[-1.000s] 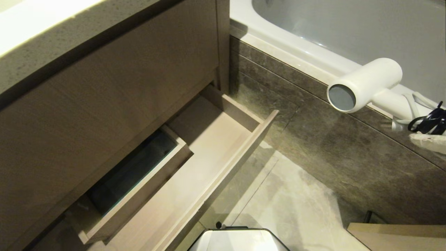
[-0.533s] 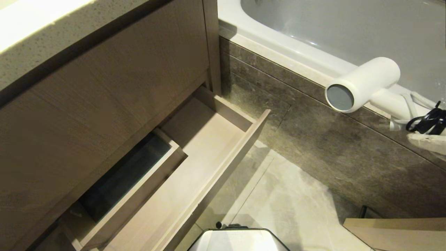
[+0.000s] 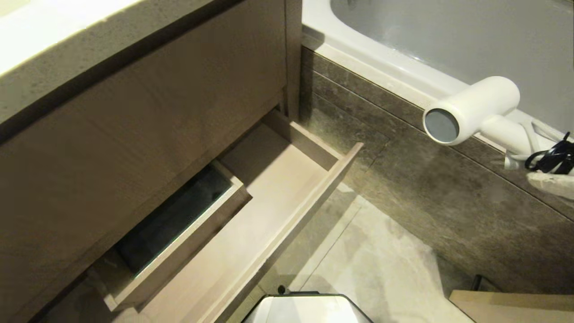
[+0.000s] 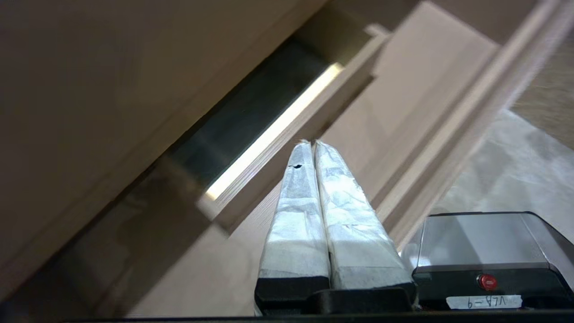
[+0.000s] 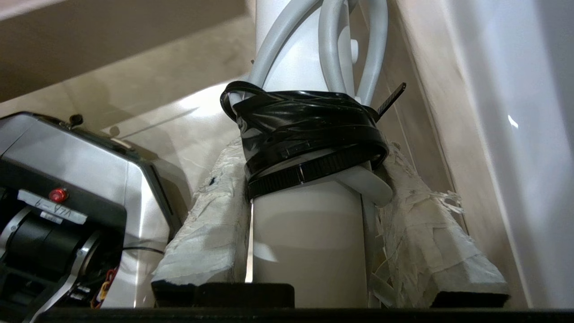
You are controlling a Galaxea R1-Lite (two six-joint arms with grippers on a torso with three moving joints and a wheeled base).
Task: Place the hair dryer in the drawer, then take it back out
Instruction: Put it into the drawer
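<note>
**Dryer in hand, drawer open, nothing stowed yet**

My right gripper (image 5: pixel 309 193) is clamped on the handle of the hair dryer (image 3: pixel 475 110), one taped finger on each side of the white shaft, just below the black strap (image 5: pixel 309 130) that binds the looped cord (image 5: pixel 332 40) against it. From my head camera the dryer hangs in the air at the far right, its barrel lying roughly level with the dark round end turned toward the vanity, in front of the bathtub (image 3: pixel 403 58) rim and the stone-tiled tub side (image 3: pixel 430 197). It touches nothing but my fingers.

The drawer (image 3: pixel 287 224) stands pulled out from under the taller wood panel (image 3: pixel 148 116), well apart from the dryer, off to my left. Its floor shows bare on the open side; the boxed cut-out (image 3: pixel 179 220) sits at the back with a dark gap behind it. I see nothing lying inside.

My left gripper (image 4: pixel 314 148) is parked low near the drawer front with its two taped fingers pressed together, empty.

So, as I judge it, the pick-up is done and both halves of the task remain: carrying the dryer across and setting it on the drawer floor, clear of the cut-out, then letting go, taking hold again and lifting it back out. The tiled floor (image 3: pixel 381 269) lies between the two.
</note>
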